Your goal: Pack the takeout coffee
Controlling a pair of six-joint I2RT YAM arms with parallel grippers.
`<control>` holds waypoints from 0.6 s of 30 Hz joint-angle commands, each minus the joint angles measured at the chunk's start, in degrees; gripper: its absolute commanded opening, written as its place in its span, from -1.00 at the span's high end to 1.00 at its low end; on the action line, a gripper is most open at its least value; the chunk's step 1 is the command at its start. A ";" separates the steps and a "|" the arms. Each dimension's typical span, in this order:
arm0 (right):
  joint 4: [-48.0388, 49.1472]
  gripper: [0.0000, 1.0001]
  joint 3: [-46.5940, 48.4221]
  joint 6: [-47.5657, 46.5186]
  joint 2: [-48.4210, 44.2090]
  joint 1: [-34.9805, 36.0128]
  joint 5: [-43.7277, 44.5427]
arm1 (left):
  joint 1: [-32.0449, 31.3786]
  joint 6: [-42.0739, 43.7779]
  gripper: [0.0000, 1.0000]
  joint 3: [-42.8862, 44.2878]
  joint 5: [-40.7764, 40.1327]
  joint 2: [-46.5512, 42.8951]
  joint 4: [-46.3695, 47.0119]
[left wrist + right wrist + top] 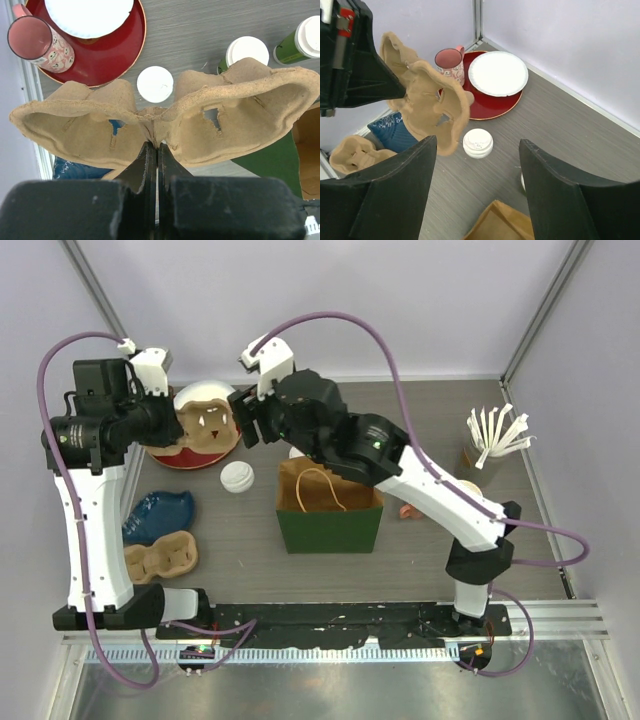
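Left gripper [157, 149] first: its black jaws are pressed flat together on the central rib of a tan moulded-pulp cup carrier [235, 120], holding it up above the grey woodgrain table [210, 30]. Rough, fibrous stuff, that carrier, with two scooped wells flaring out either side and small slots cut in their walls.

Just past its rim a loose round white plastic lid [155, 84] lies flat on the table. Right of that stands the takeout coffee: one green paper cup [245, 51] capped in smooth white, and a second lidded green cup [301, 44] at the frame edge. Both are upright on the table, outside the dark green paper bag [270, 160].

Farthest off, a glossy red round plate [115, 55] carries a white paper plate [87, 15], with a pink patterned mug [37, 42] at its edge.

Over to the right wrist view: the right gripper [477, 150] hovers with its fingers spread wide and nothing between them. This view adds a second pulp carrier [355, 152] lying on the table beside a glossy dark blue item [395, 132], too unclear to name.

The overhead view shows the bag's kraft-brown inside and, far right, pale flat sticks [497, 432] fanned in a cup.
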 commanded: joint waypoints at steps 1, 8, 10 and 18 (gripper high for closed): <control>8.11 -0.37 0.78 -2.05 0.92 0.58 -2.26 | -2.03 -4.31 1.00 -0.22 0.62 -1.78 2.45; 30.26 -0.31 -16.18 -14.25 -1.99 10.76 4.97 | -2.03 -16.34 1.00 -8.74 6.15 -6.88 14.48; 31.67 -0.32 -16.11 -14.10 -0.85 10.86 6.40 | -2.03 -18.55 1.00 -9.36 6.68 -7.41 15.11; 39.68 -0.31 -17.42 -24.63 4.78 10.69 14.39 | -2.03 -24.01 1.00 -11.20 10.02 -9.87 15.90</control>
